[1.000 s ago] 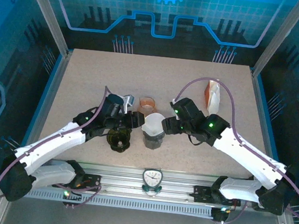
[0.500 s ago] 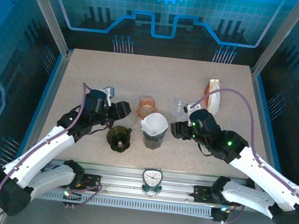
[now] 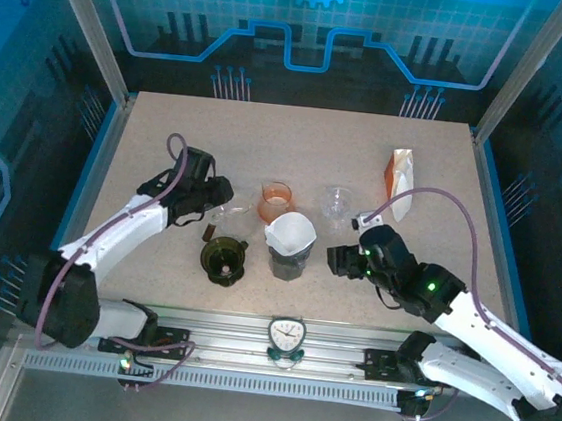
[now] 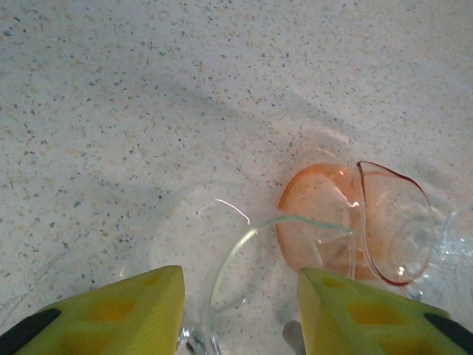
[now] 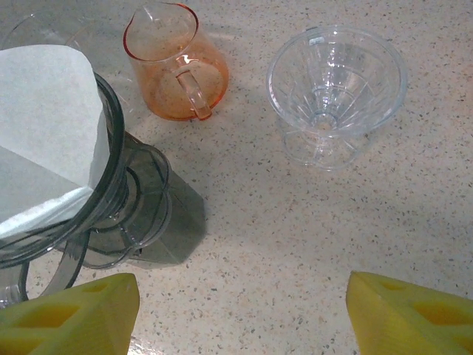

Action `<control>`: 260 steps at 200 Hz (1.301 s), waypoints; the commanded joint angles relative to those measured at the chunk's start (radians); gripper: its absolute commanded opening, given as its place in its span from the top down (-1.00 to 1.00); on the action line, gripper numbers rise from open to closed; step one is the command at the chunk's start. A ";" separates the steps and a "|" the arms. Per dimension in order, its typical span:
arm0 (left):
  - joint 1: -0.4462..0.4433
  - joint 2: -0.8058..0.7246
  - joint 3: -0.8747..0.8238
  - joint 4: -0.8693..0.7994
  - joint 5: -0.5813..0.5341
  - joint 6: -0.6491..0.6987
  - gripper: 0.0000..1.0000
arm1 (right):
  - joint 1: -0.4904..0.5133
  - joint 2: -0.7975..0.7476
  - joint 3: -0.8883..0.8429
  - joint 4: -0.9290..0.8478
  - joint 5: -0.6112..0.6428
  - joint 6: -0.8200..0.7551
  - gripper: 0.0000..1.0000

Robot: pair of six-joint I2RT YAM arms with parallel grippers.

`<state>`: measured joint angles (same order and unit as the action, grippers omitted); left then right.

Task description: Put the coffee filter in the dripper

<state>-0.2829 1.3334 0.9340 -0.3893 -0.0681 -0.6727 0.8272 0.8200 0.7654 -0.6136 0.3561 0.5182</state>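
Done: coffee filter [image 3: 292, 232] sits mouth-up inside the grey dripper [image 3: 287, 264], close to the middle of the surface's near edge. Judged complete on that showing.
Remaining: by the look of things, closing the left gripper on the clear glass.
Room: blue-lit booth with a patterned back wall [image 3: 311, 23] and metal posts [image 3: 89, 29] rising from the surface's far corners.
Surface [image 3: 169, 128]: pale, speckled and flat, with everything spread from left of its middle toward the right edge.
Right gripper [image 5: 242, 281]: fingers spread wide with nothing between them. Well above the surface, just right of the grey dripper and apart from it.
Left gripper [image 4: 240, 281]: fingers spread either side of a clear glass [image 4: 259, 288], toward the left edge. A gap shows at one finger, so probably not pinched, though the rim's far side is hard to make out.
Bag [image 3: 401, 181]: upright, near the right edge toward the far right corner.
Olive dripper [image 3: 223, 262]: beside the grey one on its left, near the near edge, no paper inside.
Orange jug [image 3: 276, 200]: just behind the grey dripper, toward the surface's middle.
Clear dripper [image 3: 338, 201]: right of the jug, no paper inside.
Timer [image 3: 286, 337]: on the rail below the near edge.
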 commanded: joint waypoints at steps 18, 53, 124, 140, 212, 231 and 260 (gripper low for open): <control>0.007 0.073 0.062 -0.035 -0.001 0.083 0.12 | -0.017 -0.066 -0.058 0.006 0.003 0.030 -0.51; 0.007 0.098 0.060 -0.077 0.006 0.106 0.27 | -0.026 -0.099 -0.104 0.003 0.003 0.047 -0.52; 0.007 0.108 0.046 -0.115 -0.005 0.127 0.40 | -0.112 -0.039 -0.185 0.014 -0.055 0.126 -0.50; 0.007 0.111 0.044 -0.118 -0.010 0.128 0.43 | -0.142 -0.010 -0.224 0.086 -0.145 0.136 -0.48; 0.007 0.115 0.040 -0.130 -0.014 0.133 0.67 | -0.152 0.148 -0.307 0.335 -0.328 0.177 -0.44; 0.007 0.109 0.043 -0.133 -0.018 0.129 0.75 | -0.152 0.184 -0.326 0.404 -0.359 0.190 -0.42; 0.007 0.101 0.045 -0.133 -0.012 0.116 0.93 | -0.151 0.248 -0.346 0.515 -0.413 0.216 -0.33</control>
<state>-0.2794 1.4391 0.9699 -0.4778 -0.0826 -0.5495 0.6842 1.0267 0.4412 -0.2420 0.0132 0.6964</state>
